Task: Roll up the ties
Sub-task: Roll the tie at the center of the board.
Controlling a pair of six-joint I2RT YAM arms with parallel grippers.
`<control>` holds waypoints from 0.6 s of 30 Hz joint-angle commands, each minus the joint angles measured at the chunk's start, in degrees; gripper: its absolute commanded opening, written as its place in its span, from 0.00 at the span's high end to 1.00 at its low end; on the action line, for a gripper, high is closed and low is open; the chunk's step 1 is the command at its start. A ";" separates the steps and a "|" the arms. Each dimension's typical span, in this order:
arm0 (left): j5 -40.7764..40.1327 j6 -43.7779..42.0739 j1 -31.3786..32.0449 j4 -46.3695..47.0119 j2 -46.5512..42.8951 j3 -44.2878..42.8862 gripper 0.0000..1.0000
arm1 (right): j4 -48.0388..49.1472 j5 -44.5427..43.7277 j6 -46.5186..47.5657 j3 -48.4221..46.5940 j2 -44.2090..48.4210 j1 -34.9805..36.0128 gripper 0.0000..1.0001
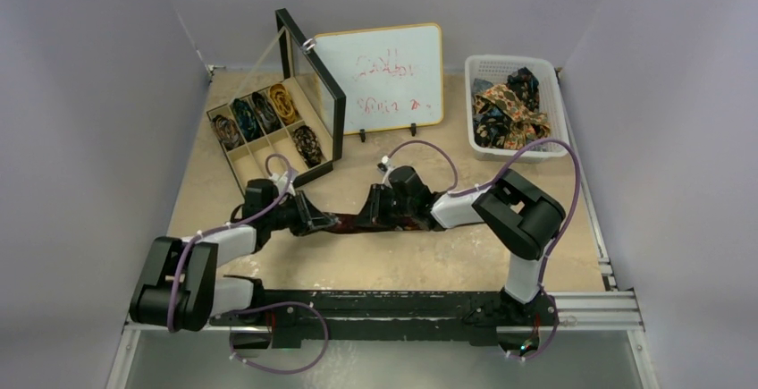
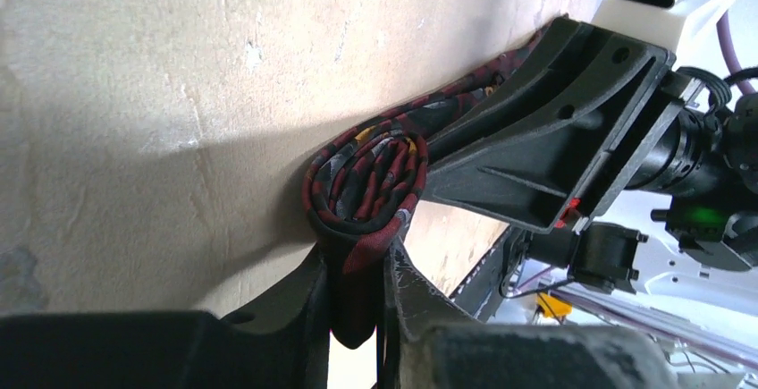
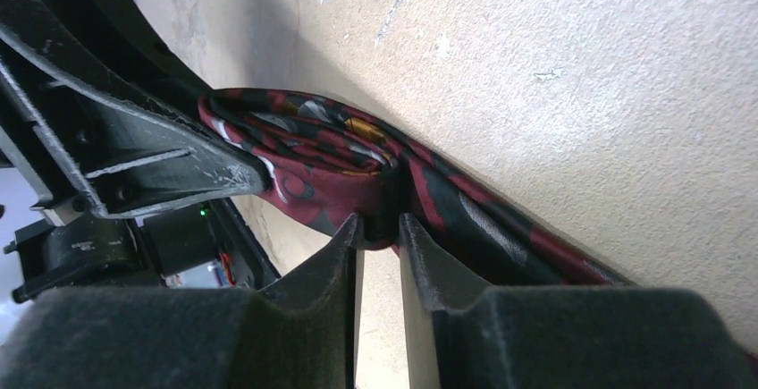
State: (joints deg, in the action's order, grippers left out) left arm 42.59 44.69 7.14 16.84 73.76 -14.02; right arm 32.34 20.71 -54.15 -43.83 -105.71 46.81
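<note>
A dark maroon patterned tie [image 1: 350, 225] lies mid-table, its left end wound into a small coil [image 2: 366, 174]. My left gripper [image 2: 357, 259] is shut on a flap of this tie hanging from the coil's underside. My right gripper [image 3: 380, 228] faces it from the other side, jaws narrow and pinching a fold of the same tie [image 3: 313, 152] right beside the coil. The rest of the strip [image 3: 501, 228] trails off to the right under the right arm. In the top view the two grippers [image 1: 326, 222] [image 1: 368, 215] nearly touch.
A black organizer box [image 1: 234, 167] with its lid up holds several rolled ties at back left. A whiteboard [image 1: 380, 76] stands behind the grippers. A white basket [image 1: 551, 94] of loose ties sits at back right.
</note>
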 commanded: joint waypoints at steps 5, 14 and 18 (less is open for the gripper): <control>-15.10 -2.98 4.79 -20.47 -8.89 -9.15 1.00 | -5.22 -1.56 1.97 -2.65 4.35 0.03 0.73; -28.45 -1.93 13.05 -30.64 -7.13 -16.40 1.00 | -7.73 -7.33 3.47 -5.45 3.41 0.03 0.81; -30.49 -2.53 13.96 -34.17 -8.24 -19.35 1.00 | -8.18 -8.24 3.72 -7.90 0.44 0.04 0.88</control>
State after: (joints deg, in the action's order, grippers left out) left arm 17.15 43.27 20.23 -12.60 66.74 -29.21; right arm 25.41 15.20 -51.35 -48.38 -103.13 46.81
